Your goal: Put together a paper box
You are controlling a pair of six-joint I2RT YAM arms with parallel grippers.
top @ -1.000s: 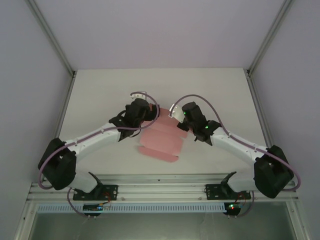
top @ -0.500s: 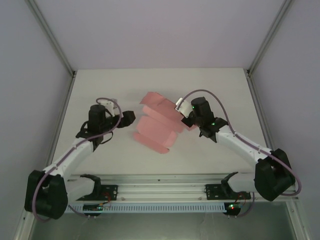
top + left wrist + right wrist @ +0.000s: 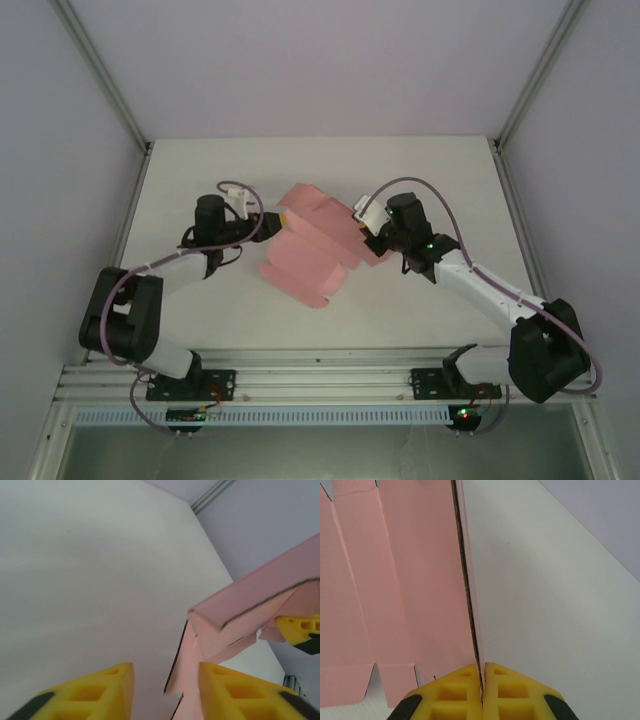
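Paper box (image 3: pixel 308 258), a plain pink thin-card die-cut sheet, sits in the middle of the white desk (image 3: pixel 450 180), between both arms. At its left edge the left gripper (image 3: pixel 266 228) is spread, with card between its yellow fingers (image 3: pixel 85 692). I'd close squarely on the flap near its crease. The right gripper (image 3: pixel 364 233), pinching the right edge, should anchor steadily. The sheet is half-folded, with creased panels raised and tabs free.

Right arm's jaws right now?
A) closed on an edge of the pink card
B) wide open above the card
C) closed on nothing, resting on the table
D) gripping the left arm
A: in the right wrist view the jaws meet with the upright edge of the pink card pinched between them.
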